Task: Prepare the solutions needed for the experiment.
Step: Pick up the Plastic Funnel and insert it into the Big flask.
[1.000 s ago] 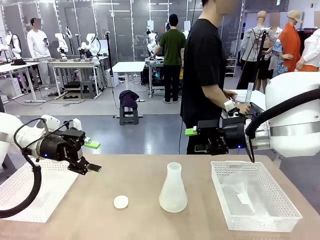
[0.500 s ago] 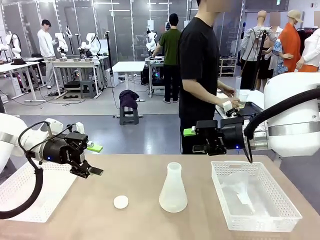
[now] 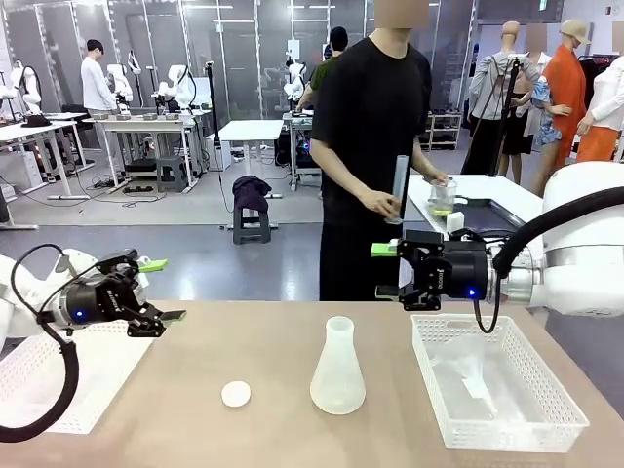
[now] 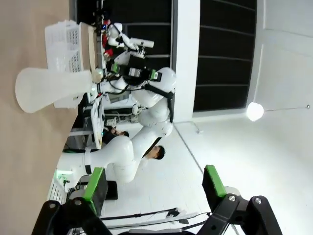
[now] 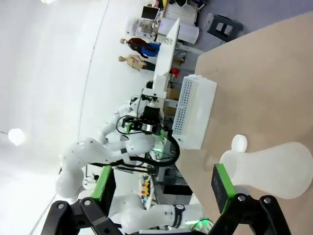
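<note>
While both stand spread, the left gripper hangs near the inner edge of the left basket, and the right gripper hangs just beyond the right basket. Between them on the tabletop: one whitish flask, upright, and one small white cap near it. Behind the table: a person, one hand holding a tall tube, the other at a beaker with a shallow pale yellow solution, well apart from the flask.

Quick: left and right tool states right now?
Left tool: open, holding nothing.
Right tool: open, holding nothing.
</note>
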Controlling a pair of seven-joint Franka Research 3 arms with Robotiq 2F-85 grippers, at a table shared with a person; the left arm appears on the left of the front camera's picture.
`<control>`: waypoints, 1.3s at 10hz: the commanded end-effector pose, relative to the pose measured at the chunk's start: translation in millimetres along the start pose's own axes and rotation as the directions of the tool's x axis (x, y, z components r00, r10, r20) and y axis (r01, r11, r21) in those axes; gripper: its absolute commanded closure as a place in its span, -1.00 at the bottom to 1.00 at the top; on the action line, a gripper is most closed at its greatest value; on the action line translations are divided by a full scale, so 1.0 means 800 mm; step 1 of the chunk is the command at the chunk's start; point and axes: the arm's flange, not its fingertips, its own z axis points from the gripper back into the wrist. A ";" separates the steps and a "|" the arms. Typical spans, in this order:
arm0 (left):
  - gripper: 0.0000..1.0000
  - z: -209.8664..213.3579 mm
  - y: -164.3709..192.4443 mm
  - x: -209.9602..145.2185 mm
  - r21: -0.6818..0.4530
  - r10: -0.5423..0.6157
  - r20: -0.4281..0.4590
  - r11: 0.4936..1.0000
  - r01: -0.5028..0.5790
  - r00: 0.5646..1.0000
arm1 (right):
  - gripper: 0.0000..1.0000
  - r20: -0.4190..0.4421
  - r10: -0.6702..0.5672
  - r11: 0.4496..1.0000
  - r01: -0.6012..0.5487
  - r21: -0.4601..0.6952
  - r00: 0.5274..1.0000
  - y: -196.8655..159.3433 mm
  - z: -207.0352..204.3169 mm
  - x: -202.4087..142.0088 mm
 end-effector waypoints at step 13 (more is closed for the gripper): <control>-1.00 0.014 -0.031 -0.006 0.159 -0.126 -0.037 0.979 0.130 0.991 | -1.00 -0.099 0.237 0.943 -0.253 -0.214 0.966 0.019 0.030 0.037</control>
